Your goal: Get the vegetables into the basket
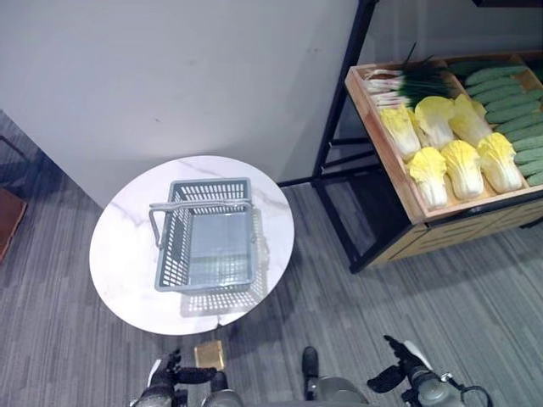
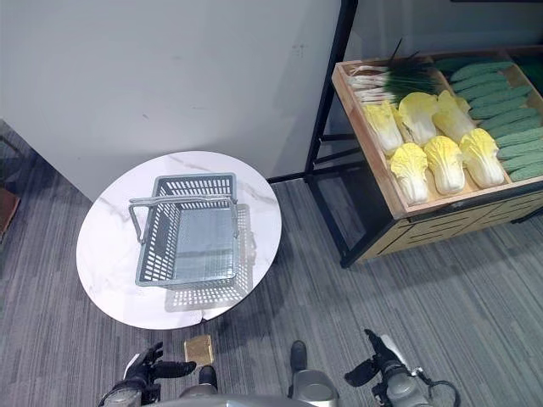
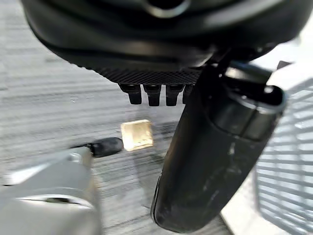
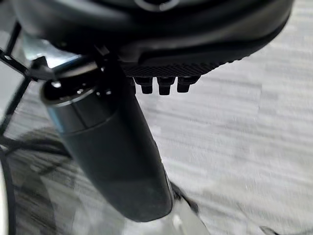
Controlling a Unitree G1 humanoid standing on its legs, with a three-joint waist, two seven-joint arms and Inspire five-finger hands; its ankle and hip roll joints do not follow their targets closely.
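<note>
- Left hand: raised above table height, fingers relaxed and straight, nothing held; the thumb is stretched out beside the fingertips.
- Right hand: raised above table height, fingers loosely extended, nothing held.
- Basket: grey plastic, empty, handles folded across its far end; set on the round white table, ahead of the left fingers and apart from them.
- Cabbages: yellow, laid in rows in the wooden crate on the black rack, well ahead of the right fingers.
- Cucumbers: green, stacked in the same crate, beyond the cabbages.
- Spring onions: laid at the crate's far end.
- Small tan square: lies flat on the grey floor, past the left fingertips.
</note>
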